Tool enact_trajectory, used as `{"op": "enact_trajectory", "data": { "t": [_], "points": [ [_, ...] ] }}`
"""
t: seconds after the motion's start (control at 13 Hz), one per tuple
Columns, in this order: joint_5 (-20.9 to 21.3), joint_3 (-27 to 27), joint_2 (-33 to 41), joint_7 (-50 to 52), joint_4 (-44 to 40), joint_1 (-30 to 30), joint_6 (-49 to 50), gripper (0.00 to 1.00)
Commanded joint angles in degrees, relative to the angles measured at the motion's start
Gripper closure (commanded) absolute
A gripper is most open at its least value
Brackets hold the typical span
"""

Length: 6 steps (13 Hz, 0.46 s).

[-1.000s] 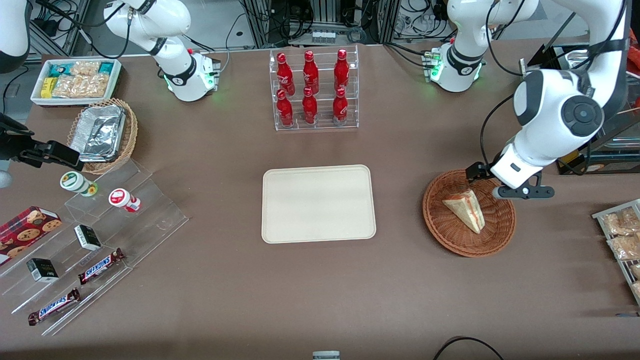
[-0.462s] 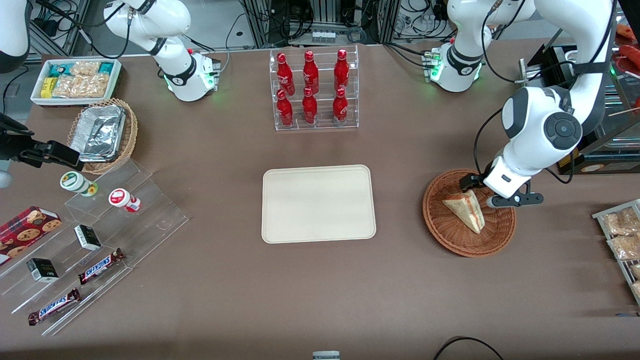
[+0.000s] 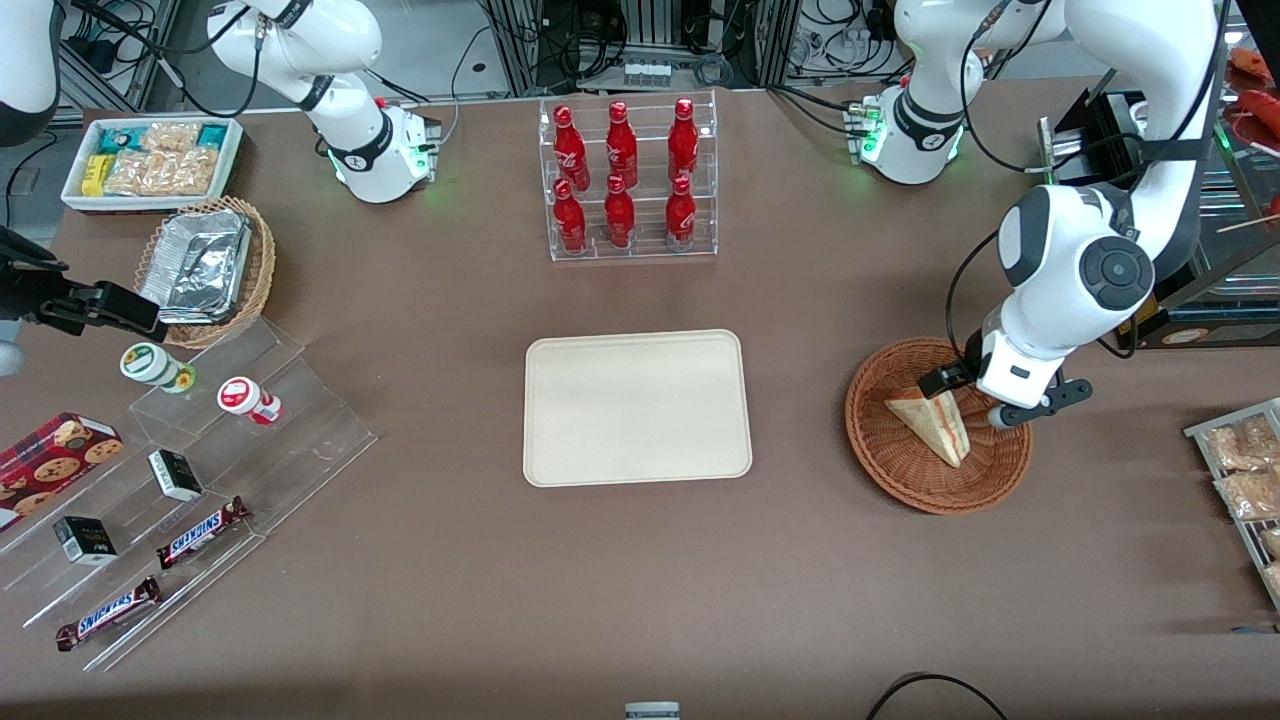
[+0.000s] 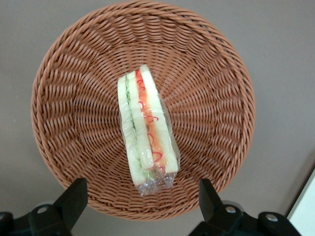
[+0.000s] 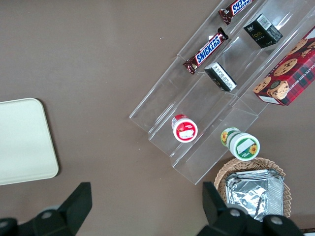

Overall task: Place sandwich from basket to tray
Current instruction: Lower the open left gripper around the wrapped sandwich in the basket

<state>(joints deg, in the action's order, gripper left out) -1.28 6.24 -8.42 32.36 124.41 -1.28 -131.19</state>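
The hand (image 4: 140,206) hovers with fingers spread above the clear-wrapped triangular sandwich (image 4: 145,128), which lies in the round reddish-brown wicker basket (image 4: 216,98). Risk: the slick wrap may slip from the pads, or a finger may snag the weave.

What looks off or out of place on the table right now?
Nothing stands out. The sandwich lies wrapped and intact in the basket, the gripper is open above it, and the tray sits flat on the table with nothing on it. No spills or tipped items visible.
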Motion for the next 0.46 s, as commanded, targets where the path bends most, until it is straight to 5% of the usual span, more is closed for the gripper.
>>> {"op": "enact_trajectory", "data": {
  "t": [0.0,0.38],
  "points": [
    [0.31,-0.09,-1.59,10.85,0.31,-0.48,-2.83,0.00],
    [-0.57,-0.09,-3.09,15.72,0.13,-0.48,-4.07,0.00]
  ]
}}
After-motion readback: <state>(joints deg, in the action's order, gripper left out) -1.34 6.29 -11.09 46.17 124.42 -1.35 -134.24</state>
